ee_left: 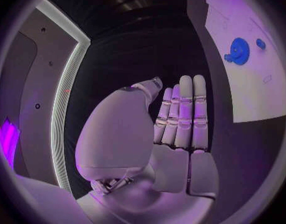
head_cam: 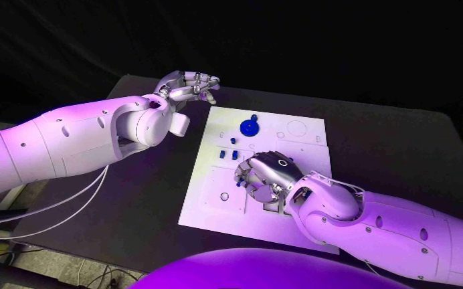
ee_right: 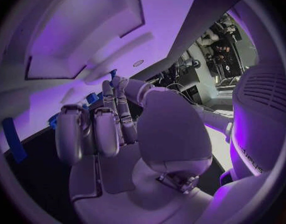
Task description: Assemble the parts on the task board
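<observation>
The white task board (head_cam: 301, 143) lies in the middle of the black table. A blue gear (head_cam: 250, 128) sits near its far edge, and the left wrist view also shows the gear (ee_left: 239, 51) on the board (ee_left: 254, 97). Small blue parts (head_cam: 233, 140) (head_cam: 227, 154) lie below the gear. My right hand (head_cam: 265, 174) is curled down over the board's middle. Its thumb and a finger are closing but still apart, well above the board. My left hand (head_cam: 188, 88) hovers beyond the board's far left corner, fingers straight (ee_left: 183, 119), holding nothing.
The board has cut-outs and recesses (head_cam: 296, 128) around the right hand. Black table (head_cam: 395, 142) stretches to the right of the board. More blue pieces (ee_right: 92, 98) (ee_right: 13, 139) lie on the board below my right hand's fingers.
</observation>
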Controlling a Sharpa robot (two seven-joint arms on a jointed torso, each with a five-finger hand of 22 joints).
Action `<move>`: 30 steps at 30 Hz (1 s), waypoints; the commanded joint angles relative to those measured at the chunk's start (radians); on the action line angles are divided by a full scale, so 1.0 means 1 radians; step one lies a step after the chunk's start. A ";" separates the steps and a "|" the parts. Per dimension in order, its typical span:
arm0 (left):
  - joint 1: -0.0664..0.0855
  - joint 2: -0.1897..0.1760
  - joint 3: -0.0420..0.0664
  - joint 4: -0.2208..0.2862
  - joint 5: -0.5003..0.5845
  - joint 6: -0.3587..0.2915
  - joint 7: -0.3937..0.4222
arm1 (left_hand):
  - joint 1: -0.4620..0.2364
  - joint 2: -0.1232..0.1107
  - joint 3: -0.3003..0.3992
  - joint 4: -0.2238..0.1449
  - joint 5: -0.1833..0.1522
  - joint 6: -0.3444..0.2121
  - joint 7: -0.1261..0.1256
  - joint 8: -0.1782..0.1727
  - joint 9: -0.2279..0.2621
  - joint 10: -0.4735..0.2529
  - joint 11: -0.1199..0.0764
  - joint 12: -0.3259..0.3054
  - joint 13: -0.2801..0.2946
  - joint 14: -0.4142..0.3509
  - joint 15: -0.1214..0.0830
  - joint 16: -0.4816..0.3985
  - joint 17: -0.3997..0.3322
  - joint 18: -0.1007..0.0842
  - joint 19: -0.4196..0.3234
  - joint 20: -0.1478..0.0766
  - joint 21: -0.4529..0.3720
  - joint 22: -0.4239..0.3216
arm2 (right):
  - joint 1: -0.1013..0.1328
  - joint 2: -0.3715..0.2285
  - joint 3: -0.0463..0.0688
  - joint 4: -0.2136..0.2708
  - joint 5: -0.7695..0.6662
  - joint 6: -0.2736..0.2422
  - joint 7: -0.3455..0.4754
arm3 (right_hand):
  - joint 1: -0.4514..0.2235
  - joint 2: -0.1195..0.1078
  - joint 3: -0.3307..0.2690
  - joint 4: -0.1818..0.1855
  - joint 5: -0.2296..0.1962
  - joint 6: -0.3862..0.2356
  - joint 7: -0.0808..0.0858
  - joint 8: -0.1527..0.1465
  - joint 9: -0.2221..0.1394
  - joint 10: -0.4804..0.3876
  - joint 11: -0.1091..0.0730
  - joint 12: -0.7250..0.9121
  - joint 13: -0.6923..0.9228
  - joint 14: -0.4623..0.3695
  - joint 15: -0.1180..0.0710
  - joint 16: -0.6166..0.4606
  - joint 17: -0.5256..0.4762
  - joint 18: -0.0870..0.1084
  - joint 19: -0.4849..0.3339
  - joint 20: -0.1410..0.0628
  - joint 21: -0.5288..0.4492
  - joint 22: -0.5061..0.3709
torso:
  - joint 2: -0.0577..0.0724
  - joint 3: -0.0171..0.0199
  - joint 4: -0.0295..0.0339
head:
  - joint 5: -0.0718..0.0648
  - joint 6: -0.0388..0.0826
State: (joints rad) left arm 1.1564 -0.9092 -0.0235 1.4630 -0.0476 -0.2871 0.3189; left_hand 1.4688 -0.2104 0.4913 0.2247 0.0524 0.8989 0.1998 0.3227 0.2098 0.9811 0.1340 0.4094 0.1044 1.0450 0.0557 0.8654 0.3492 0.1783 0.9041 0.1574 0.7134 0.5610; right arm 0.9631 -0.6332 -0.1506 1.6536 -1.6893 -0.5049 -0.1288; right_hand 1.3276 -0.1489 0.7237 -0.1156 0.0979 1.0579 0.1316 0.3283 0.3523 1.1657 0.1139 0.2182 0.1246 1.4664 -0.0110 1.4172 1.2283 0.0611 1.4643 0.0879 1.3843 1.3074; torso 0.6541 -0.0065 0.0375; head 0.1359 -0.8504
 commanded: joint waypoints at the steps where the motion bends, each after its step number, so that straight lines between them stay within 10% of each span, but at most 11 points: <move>1: 0.001 0.001 0.001 0.003 0.000 0.018 0.001 | 0.007 0.005 -0.006 -0.001 0.002 -0.006 0.000 -0.005 -0.002 -0.007 0.000 -0.003 -0.001 -0.004 0.008 -0.005 0.000 0.003 0.009 0.003 -0.008 -0.003 | -0.001 0.003 0.000 0.001 -0.028 0.065 -0.006 | -0.007 0.004 0.002 -0.002 -0.002 -0.001 0.004 -0.003 0.002 0.053 -0.051 0.000 0.017 0.041 -0.004 -0.001 -0.002 -0.013 0.007 -0.001 -0.006 0.160 | 0.000 0.0001 0.0000 | 0.000 -0.002; 13: 0.001 0.000 0.001 0.003 0.000 0.020 -0.003 | 0.007 0.005 -0.006 -0.001 0.002 -0.006 0.000 -0.005 -0.002 -0.007 0.000 -0.003 -0.001 -0.004 0.008 -0.005 0.000 0.003 0.009 0.003 -0.008 -0.003 | -0.001 0.011 -0.002 0.004 -0.077 0.141 -0.033 | -0.026 -0.002 -0.023 -0.002 -0.010 -0.007 0.005 -0.006 0.005 0.044 -0.049 -0.012 0.018 0.039 -0.002 -0.004 -0.011 -0.011 0.001 0.002 -0.017 0.155 | -0.001 0.0003 -0.0003 | 0.000 -0.004; 30: 0.001 0.000 0.001 0.000 0.000 0.025 -0.011 | 0.005 0.006 -0.007 0.000 0.001 -0.006 0.000 -0.006 -0.002 -0.008 0.001 -0.002 -0.002 -0.004 0.008 -0.006 0.001 0.003 0.009 0.003 -0.010 -0.004 | -0.001 -0.006 -0.003 0.016 -0.084 0.057 -0.043 | -0.075 -0.059 -0.076 0.005 0.022 -0.136 0.046 -0.087 -0.022 -0.126 0.004 -0.093 -0.024 0.007 0.042 -0.054 -0.108 0.025 -0.082 0.041 -0.187 0.070 | -0.001 0.0005 -0.0009 | -0.003 0.002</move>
State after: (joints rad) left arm 1.1564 -0.9105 -0.0235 1.4619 -0.0478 -0.2810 0.3077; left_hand 1.4688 -0.2104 0.4913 0.2247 0.0524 0.8990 0.1997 0.3227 0.2089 0.9811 0.1340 0.4093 0.1045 1.0414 0.0593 0.8654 0.3491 0.1784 0.9078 0.1610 0.7089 0.5577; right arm 0.9638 -0.6365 -0.1528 1.6681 -1.7579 -0.4359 -0.1604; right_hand 1.2523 -0.1998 0.6536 -0.1112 0.1161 0.9281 0.1766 0.2454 0.3318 1.0450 0.1164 0.1288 0.1014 1.4681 0.0233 1.3658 1.1241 0.0774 1.3870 0.1289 1.2039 1.3079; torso 0.6530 -0.0060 0.0368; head 0.1338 -0.8497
